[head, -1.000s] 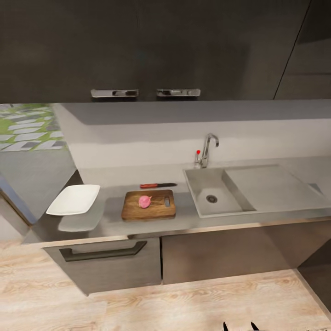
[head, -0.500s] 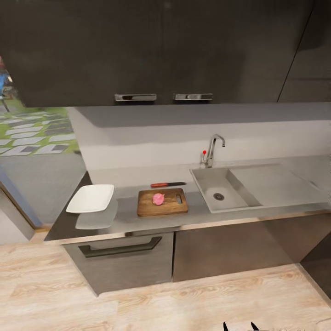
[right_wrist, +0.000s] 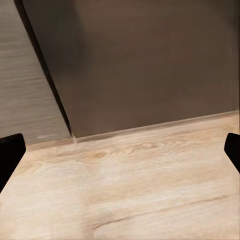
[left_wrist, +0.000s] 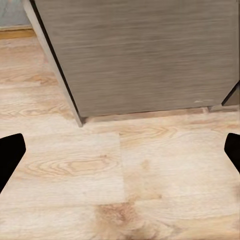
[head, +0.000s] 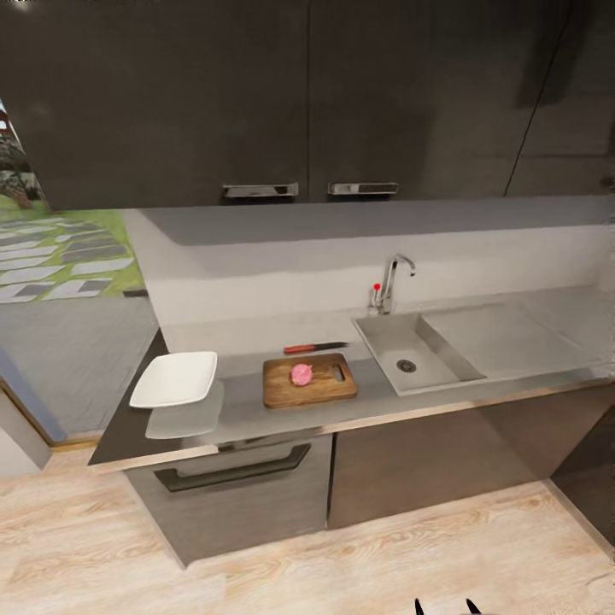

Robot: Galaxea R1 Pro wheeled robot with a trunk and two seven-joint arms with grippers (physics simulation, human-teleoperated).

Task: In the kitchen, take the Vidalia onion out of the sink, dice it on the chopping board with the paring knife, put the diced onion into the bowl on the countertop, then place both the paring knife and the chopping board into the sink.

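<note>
Both hands are spread wide with nothing between the fingers. Left hand [left_wrist: 120,150] hangs over pale wood floor [left_wrist: 125,190], facing a grey lower cabinet front [left_wrist: 145,55]. Right hand [right_wrist: 120,150] is over the same floor, facing a darker cabinet front [right_wrist: 145,65]. Two dark fingertips [head: 472,606] poke in at the bottom edge of the head view, well short of the bench.

Layout on the bench [head: 248,401], head view:
- Chopping board [head: 309,380] lies flat near the front edge, between the bowl and the sink.
- Vidalia onion [head: 301,374] sits on the board, roughly centre, whole as far as I can tell.
- Paring knife [head: 314,348] lies on the bench just behind the board, red handle toward the bowl side, blade toward the sink. Can't tell if it touches the board.
- Bowl [head: 175,378] is white, at the left end of the bench, apart from the board; looks empty.
- Sink [head: 408,354] is just right of the board, drain visible, draining surface beyond it. Chrome tap [head: 391,282] with red knob [head: 376,287] stands at the back.

Dark wall cabinets [head: 256,94] run above with two metal handles [head: 259,190]. Drawer front with dark handle [head: 235,471] sits under the board. Paved outdoor area [head: 60,256] shows at far left.
</note>
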